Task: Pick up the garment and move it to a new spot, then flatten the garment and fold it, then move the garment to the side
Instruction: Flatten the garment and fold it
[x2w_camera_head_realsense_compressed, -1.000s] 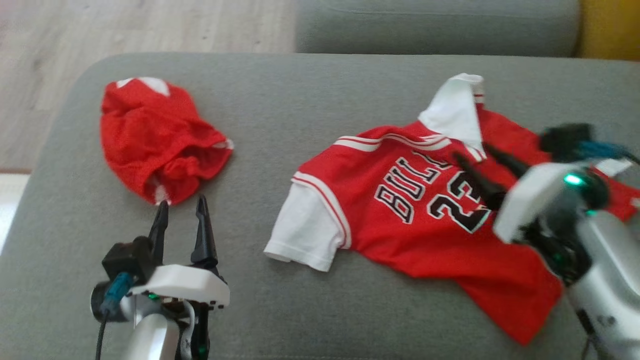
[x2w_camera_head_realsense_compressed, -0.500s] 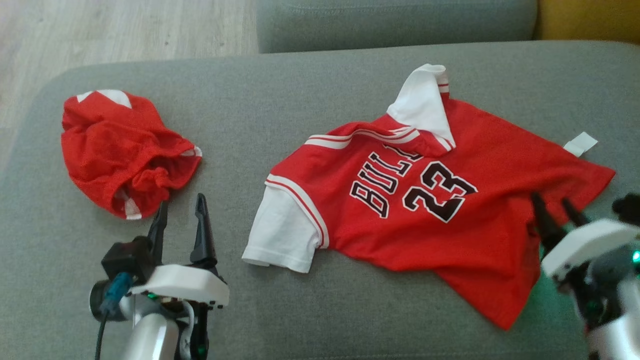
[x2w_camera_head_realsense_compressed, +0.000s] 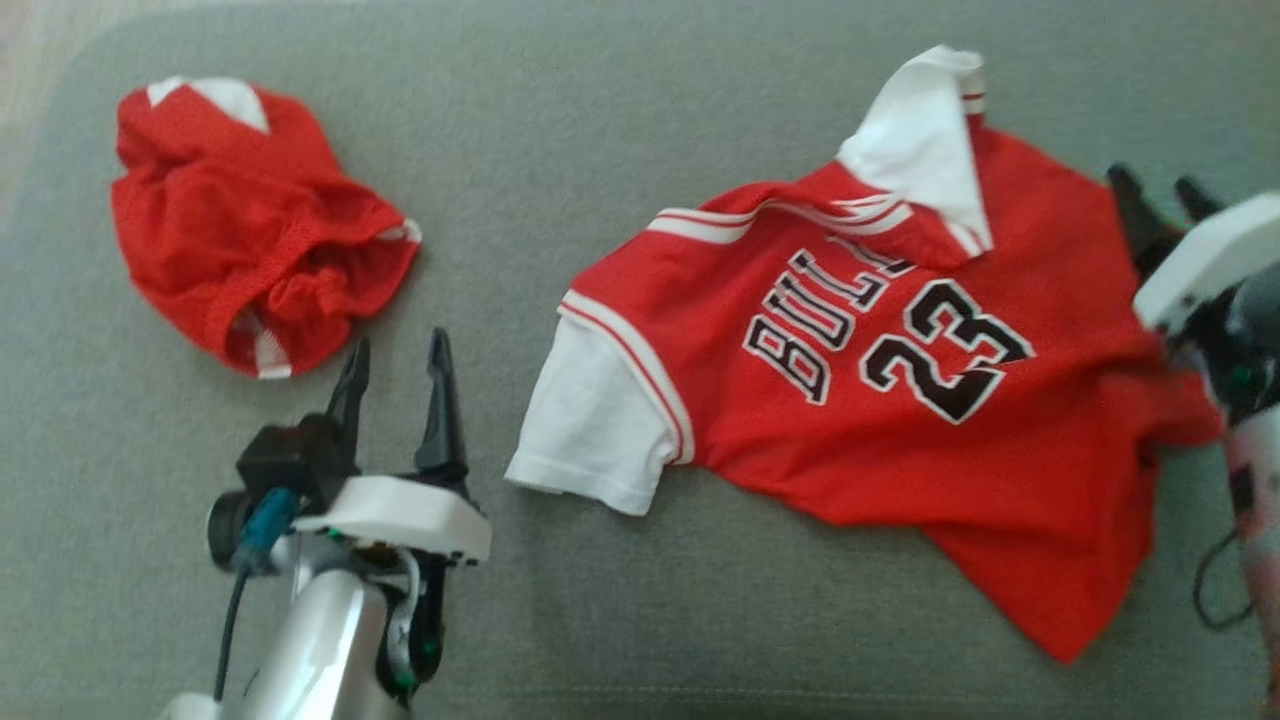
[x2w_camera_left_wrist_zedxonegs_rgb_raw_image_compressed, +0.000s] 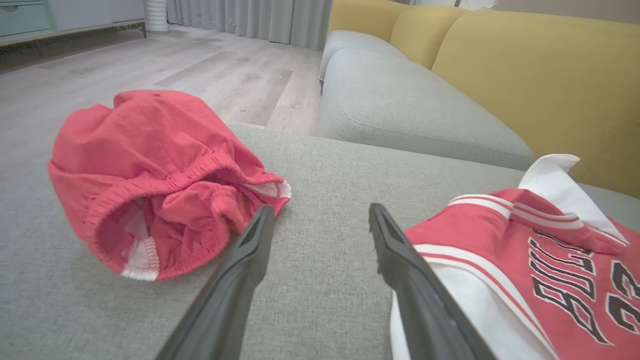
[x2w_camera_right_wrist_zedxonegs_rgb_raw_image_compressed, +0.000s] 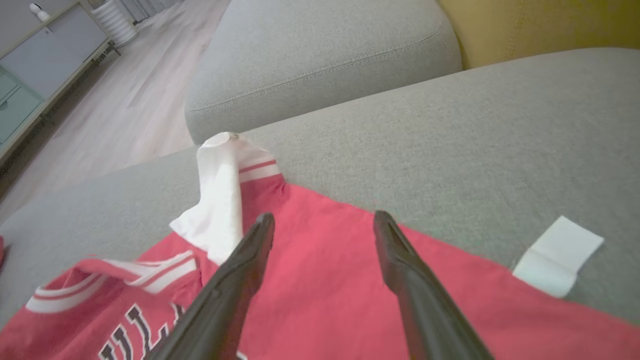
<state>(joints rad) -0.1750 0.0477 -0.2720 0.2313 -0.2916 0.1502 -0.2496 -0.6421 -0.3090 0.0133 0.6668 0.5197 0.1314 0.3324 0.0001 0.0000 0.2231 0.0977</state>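
Red jersey (x2w_camera_head_realsense_compressed: 860, 400) below R fingers (x2w_camera_right_wrist_zedxonegs_rgb_raw_image_compressed: 247, 262), sleeve (x2w_camera_head_realsense_compressed: 595, 430) near L fingers (x2w_camera_left_wrist_zedxonegs_rgb_raw_image_compressed: 252, 250), both pairs wide

1. Soft, even daylight in every view; no glare, only a thin shadow beneath the shirt (x2w_camera_head_realsense_compressed: 850, 470) hem.
2. The head view is smeared throughout, worst at the right edge of the frame.
3. Both wrist views are sharper, with paler, pinker reds.
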